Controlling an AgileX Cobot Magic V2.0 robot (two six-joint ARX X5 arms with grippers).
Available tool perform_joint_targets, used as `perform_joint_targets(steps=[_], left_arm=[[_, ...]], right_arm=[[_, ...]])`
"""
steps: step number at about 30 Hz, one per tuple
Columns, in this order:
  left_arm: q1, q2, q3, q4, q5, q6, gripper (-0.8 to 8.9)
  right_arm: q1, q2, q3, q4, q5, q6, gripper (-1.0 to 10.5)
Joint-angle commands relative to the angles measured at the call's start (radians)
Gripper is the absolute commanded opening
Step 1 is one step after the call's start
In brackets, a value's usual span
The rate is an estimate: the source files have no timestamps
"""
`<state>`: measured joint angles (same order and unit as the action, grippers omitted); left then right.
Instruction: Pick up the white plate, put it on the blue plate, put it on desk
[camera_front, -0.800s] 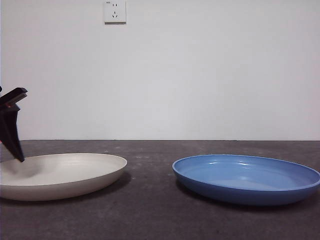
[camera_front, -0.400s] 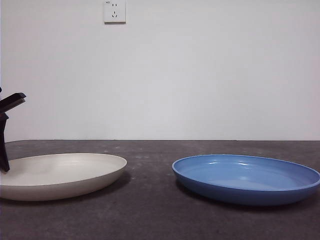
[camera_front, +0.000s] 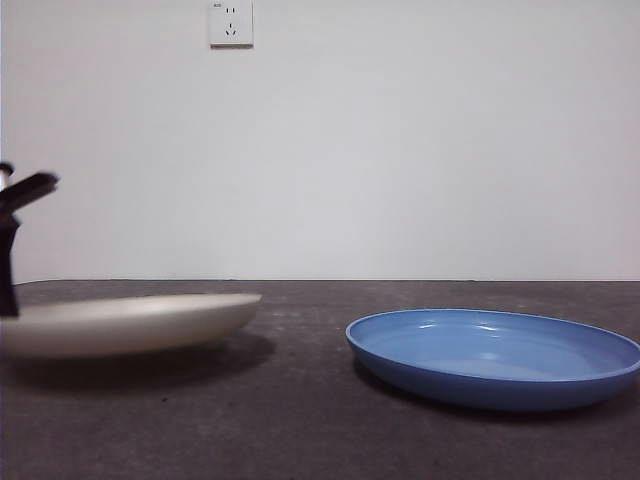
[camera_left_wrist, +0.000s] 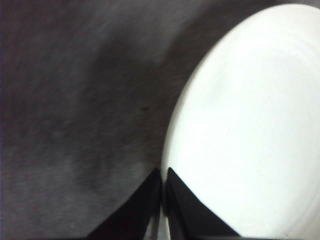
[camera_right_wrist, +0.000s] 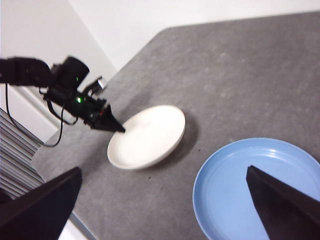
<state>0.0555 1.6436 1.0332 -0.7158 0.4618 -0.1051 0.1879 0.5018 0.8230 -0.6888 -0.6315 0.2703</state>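
Observation:
The white plate (camera_front: 130, 323) is lifted a little above the desk (camera_front: 300, 420) at the left of the front view, roughly level, with its shadow beneath. My left gripper (camera_left_wrist: 162, 182) is shut on the plate's rim (camera_left_wrist: 240, 125); it shows at the left edge of the front view (camera_front: 10, 300) and in the right wrist view (camera_right_wrist: 120, 129) at the plate (camera_right_wrist: 147, 135). The blue plate (camera_front: 495, 357) rests on the desk at the right, also seen in the right wrist view (camera_right_wrist: 260, 190). My right gripper (camera_right_wrist: 165, 200) is open, high above the desk near the blue plate.
A white wall with a socket (camera_front: 230, 22) stands behind the desk. The desk's left edge (camera_right_wrist: 65, 210) runs close to the white plate. A gap of bare desk (camera_front: 300, 340) lies between the two plates.
The left gripper has closed on the white plate's rim and raised it; the plate has come off the desk and now hangs a little above it. The blue plate has not moved.

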Motion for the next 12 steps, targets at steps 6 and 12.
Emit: perform_joint_targets(steps=[6, 12], left_arm=[[-0.134, 0.018, 0.245, -0.164, 0.006, -0.020, 0.08], [-0.276, 0.019, 0.399, -0.203, 0.005, -0.088, 0.08]], right_arm=[[0.002, 0.006, 0.120, -0.137, 0.065, -0.049, 6.5], [0.002, 0.006, 0.226, -0.282, 0.122, -0.111, 6.5]])
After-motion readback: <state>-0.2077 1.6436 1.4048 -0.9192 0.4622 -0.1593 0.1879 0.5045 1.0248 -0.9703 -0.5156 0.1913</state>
